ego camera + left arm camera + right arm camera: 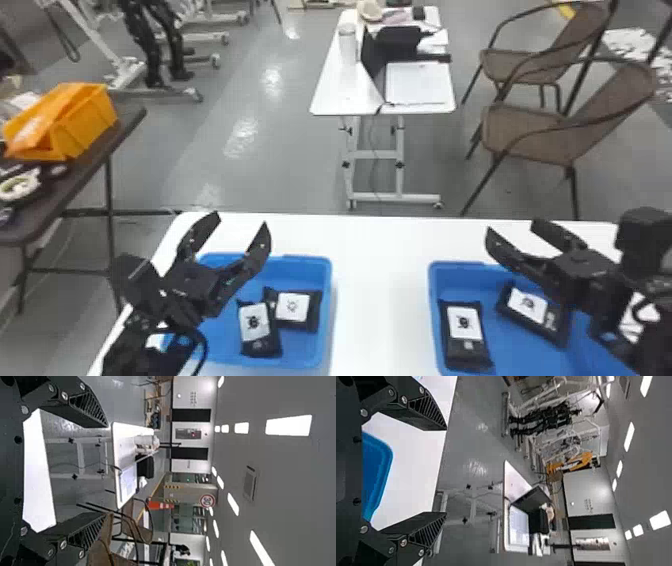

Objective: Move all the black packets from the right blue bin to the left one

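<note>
We see the left gripper (241, 224) and right gripper (513, 226), jaws spread wide and empty; two black packets (255, 320) lie in the left blue bin (300, 345), apparently two packets (465, 330) in the right blue bin (525, 355).

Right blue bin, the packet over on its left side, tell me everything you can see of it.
The packet is an oblong black pouch, its wrapper slightly shiny like plastic film. A white label with a dark printed mark faces up, a small pale patch below it. It lies in the right blue bin, close to the left wall, lengthwise toward the robot. The other packet lies apart, to its right. No gripper touches it.
</note>
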